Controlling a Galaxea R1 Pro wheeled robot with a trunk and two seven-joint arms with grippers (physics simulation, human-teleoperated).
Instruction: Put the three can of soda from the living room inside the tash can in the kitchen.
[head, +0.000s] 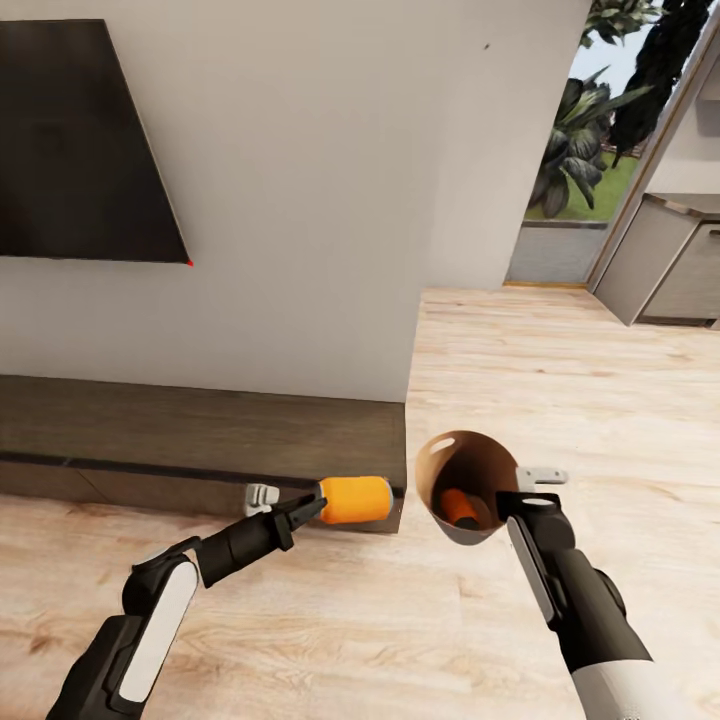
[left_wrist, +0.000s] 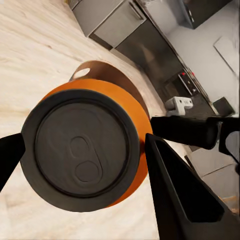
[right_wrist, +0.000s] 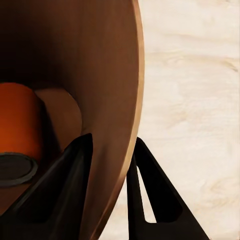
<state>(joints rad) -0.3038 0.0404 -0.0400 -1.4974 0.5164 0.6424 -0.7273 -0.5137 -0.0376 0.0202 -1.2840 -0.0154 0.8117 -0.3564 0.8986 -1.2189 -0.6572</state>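
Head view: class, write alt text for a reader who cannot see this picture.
The left gripper holds an orange soda can sideways beside the tilted trash can, which the right gripper grips by its rim and which already holds another orange can. Behind are a wood floor, a low dark cabinet and a black wall TV.

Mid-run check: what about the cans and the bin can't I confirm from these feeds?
- How many cans are in the trash can: head view shows one can inside; the wall hides the rest. In the right wrist view the left edge cuts it off.
- Third can's whereabouts: unknown.
- Held can in the left claw: it hides the bin's mouth in the left wrist view.
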